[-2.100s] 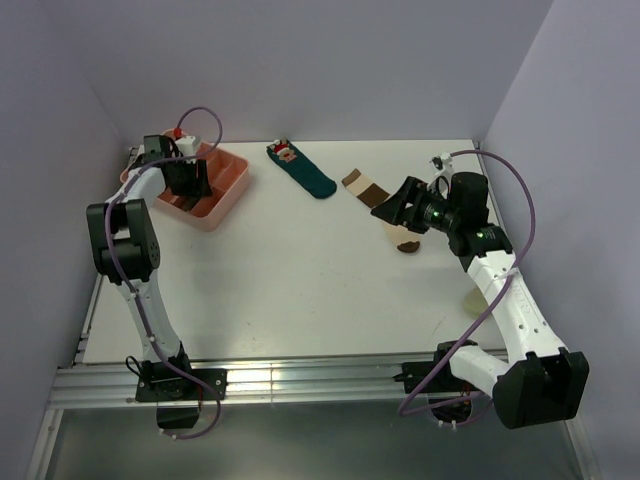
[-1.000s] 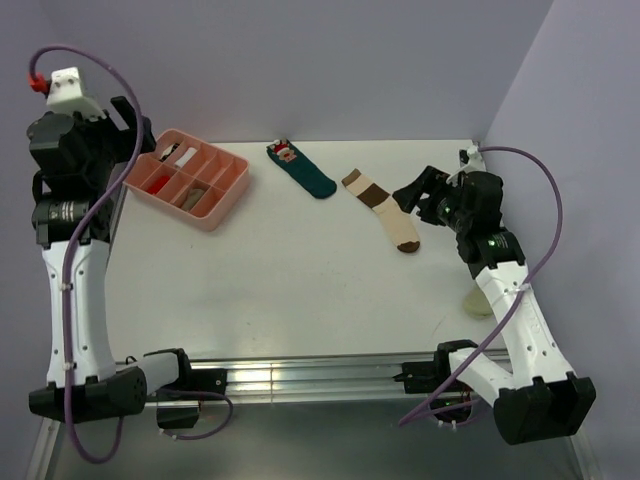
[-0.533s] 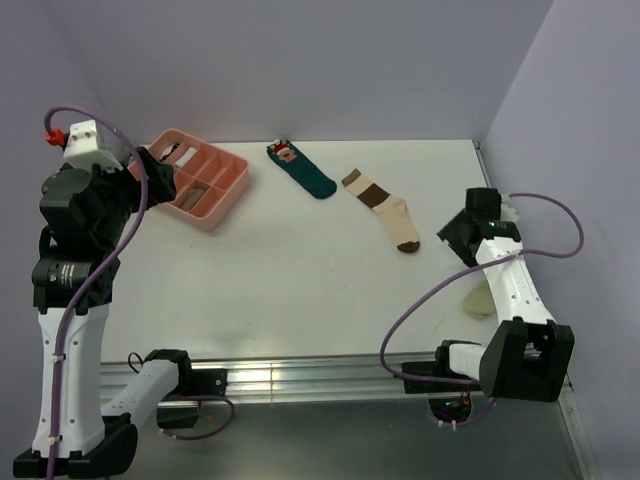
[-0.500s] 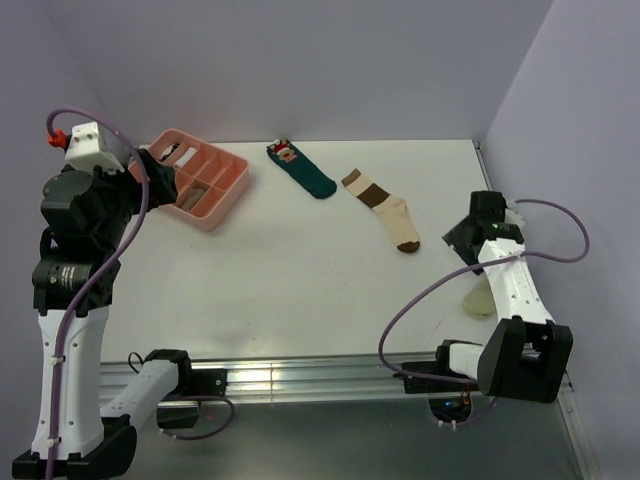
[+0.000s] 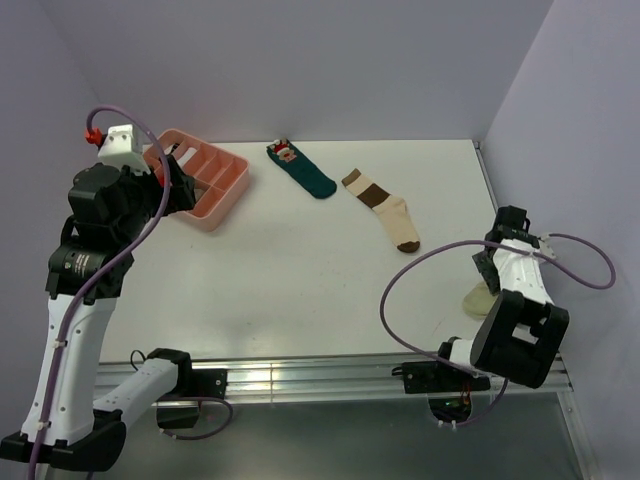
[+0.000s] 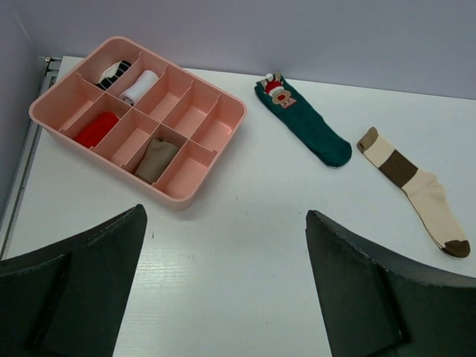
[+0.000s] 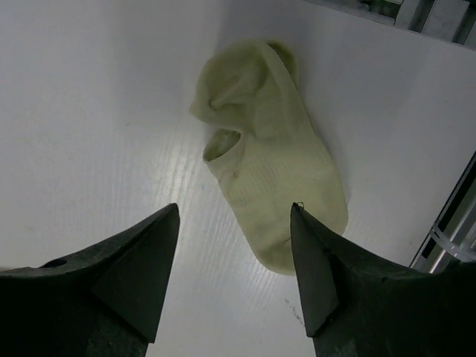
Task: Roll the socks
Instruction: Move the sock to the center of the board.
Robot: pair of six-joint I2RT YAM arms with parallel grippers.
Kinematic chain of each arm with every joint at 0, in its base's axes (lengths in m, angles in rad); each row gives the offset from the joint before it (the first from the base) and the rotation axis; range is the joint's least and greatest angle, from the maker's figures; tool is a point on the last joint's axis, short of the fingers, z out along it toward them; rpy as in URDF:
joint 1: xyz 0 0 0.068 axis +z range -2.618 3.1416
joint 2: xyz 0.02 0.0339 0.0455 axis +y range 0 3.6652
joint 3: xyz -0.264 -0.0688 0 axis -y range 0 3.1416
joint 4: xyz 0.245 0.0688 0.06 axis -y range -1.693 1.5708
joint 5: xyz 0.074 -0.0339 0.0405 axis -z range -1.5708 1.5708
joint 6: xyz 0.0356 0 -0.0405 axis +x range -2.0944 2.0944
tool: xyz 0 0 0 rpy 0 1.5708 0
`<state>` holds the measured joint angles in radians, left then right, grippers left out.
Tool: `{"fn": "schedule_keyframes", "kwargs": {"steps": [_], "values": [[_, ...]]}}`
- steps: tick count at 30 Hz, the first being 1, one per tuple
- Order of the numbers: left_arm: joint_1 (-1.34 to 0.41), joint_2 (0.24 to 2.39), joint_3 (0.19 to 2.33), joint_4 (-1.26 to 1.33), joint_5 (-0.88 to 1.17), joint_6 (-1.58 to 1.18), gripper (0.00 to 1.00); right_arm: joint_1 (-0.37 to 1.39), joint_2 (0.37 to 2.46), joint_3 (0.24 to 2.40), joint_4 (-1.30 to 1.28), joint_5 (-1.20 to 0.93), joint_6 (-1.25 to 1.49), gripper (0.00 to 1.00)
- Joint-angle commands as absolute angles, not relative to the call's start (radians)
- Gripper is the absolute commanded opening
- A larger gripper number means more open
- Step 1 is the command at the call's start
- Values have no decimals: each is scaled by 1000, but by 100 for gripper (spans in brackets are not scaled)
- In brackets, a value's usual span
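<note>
A cream sock with dark brown and tan bands (image 5: 385, 208) (image 6: 413, 190) lies flat at the back middle of the table. A plain pale sock (image 5: 478, 300) (image 7: 268, 186) lies crumpled near the right edge; it looks yellowish in the right wrist view. My right gripper (image 5: 493, 268) (image 7: 235, 208) hangs just over it, jaws open, nothing between them. The sock's lower end lies by the right finger. My left gripper (image 5: 170, 185) (image 6: 224, 216) is raised over the left side of the table, wide open and empty, facing the tray.
A pink compartment tray (image 5: 235, 190) (image 6: 186, 197) at the back left holds rolled items: red, white, dark striped and tan-brown. A dark teal sock with a red-and-white figure (image 5: 305, 172) (image 6: 309, 130) lies beside it. The metal rail of the table edge (image 7: 424, 15) runs close to the pale sock.
My right arm pulled back from the banded sock to the right edge, over the pale sock, its jaws a little narrower. My left arm rose from down at the tray to high above the table.
</note>
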<state>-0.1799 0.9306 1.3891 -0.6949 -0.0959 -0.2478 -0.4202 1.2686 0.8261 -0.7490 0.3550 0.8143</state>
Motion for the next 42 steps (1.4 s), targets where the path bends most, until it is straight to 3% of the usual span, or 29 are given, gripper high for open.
{"fn": "schedule_keyframes", "kwargs": {"steps": [1,9,10,14,19,28,34,42], "values": [[-193,930,1399,-687,-121,-226,93,-433,1331,808,-713,373,836,68],[-198,914,1387,-683,-123,-229,92,-434,1456,739,-634,301,821,56],[-198,913,1387,-683,-127,-224,92,-434,1479,736,-630,287,821,49],[-198,905,1387,-684,-147,-218,91,-434,1503,712,-609,224,802,39],[-198,908,1391,-675,-149,-216,91,-407,1516,684,-595,124,770,35],[-198,913,1384,-661,-149,-221,90,-72,1529,701,-630,28,817,35],[-198,899,1356,-637,-158,-222,90,251,1569,729,-624,-24,891,34],[-199,887,1312,-601,-123,-232,92,713,1879,1173,-692,-26,750,34]]}}
